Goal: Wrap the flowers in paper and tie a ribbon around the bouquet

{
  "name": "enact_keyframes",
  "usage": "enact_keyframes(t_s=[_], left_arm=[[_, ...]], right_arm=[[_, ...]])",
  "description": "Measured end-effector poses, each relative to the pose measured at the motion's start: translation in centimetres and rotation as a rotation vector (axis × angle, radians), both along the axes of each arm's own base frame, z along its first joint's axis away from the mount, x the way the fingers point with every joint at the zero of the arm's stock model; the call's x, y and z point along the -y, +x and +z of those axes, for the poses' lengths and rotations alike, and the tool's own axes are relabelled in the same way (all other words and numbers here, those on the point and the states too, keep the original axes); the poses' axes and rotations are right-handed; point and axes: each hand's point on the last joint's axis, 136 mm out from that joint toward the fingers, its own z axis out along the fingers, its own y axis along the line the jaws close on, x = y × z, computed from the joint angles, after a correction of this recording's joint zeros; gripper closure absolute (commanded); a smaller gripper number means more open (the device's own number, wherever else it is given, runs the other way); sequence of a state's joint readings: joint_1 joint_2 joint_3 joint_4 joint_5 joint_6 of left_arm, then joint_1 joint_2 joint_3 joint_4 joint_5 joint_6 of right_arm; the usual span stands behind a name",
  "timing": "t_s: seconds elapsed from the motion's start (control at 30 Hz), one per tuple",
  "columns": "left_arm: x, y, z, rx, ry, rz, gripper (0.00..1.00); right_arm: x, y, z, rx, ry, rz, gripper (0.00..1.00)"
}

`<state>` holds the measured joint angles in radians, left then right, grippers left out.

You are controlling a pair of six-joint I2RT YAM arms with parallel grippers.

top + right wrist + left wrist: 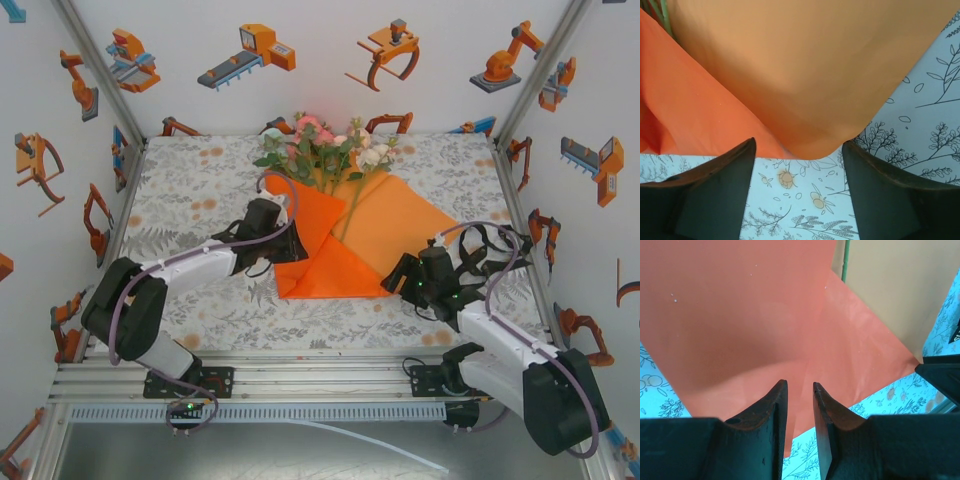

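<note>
The left gripper (800, 386) held its jaws a narrow gap apart, an edge of the one orange paper (740, 315) below them. The right gripper (799, 145) gaped wide at the paper's near corner. Both arms reached low, angled inward. One bunch of flowers (325, 150) lay on the sheet, blooms toward the far edge of the table (190, 190).

Flowers (330, 148): thin stems plainly visible on lighter orange paper, running toward middle of sheet. Left gripper (800, 387): narrow gap between fingers empty, paper below. Paper cut off by top edge in both wrist views. Black loops (482, 240) just far-right of right gripper (405, 278): ribbon or cable, cannot tell.
</note>
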<state>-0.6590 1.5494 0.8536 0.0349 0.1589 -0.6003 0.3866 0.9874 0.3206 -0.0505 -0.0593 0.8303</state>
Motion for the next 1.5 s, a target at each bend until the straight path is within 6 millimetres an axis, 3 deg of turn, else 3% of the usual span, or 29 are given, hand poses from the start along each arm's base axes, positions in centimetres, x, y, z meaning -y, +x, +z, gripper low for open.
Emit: enact_keyframes(t_s=[0.23, 0.5, 0.67, 0.8, 0.97, 1.13, 1.27, 1.33, 1.5], left_arm=[[1.2, -0.2, -2.1, -0.069, -0.055, -0.006, 0.7], [1.2, -0.5, -3.3, -0.104, -0.059, -0.002, 0.71], [1.1, -1.0, -5.8, -0.163, -0.028, -0.003, 0.74], [1.6, -0.9, -6.1, -0.186, -0.045, -0.009, 0.74], [1.7, -0.9, -6.1, -0.193, -0.05, -0.01, 0.74], [1.6, -0.9, -6.0, -0.193, -0.05, -0.01, 0.74], [1.7, -0.9, -6.0, -0.197, -0.054, -0.004, 0.73], [1.6, -0.9, -5.9, -0.2, -0.059, 0.005, 0.7], [0.6, -1.2, -4.9, -0.181, -0.064, 0.047, 0.68]], right_arm=[[0.2, -0.6, -0.3, -0.013, 0.015, -0.02, 0.99], [-1.3, 0.3, 2.6, 0.054, 0.009, 0.055, 1.0], [-4.8, 2.0, 5.9, 0.11, -0.011, 0.181, 1.0], [-8.4, 3.7, 8.5, 0.156, 0.007, 0.268, 1.0], [-13.0, 5.6, 9.8, 0.154, 0.049, 0.361, 1.0], [-18.5, 6.4, 9.5, 0.14, 0.096, 0.477, 1.0], [-22.3, 6.3, 8.0, 0.112, 0.131, 0.563, 1.0], [-23.1, 6.2, 6.7, 0.084, 0.131, 0.585, 1.0], [-22.9, 5.8, 4.2, 0.029, 0.089, 0.608, 1.0]])
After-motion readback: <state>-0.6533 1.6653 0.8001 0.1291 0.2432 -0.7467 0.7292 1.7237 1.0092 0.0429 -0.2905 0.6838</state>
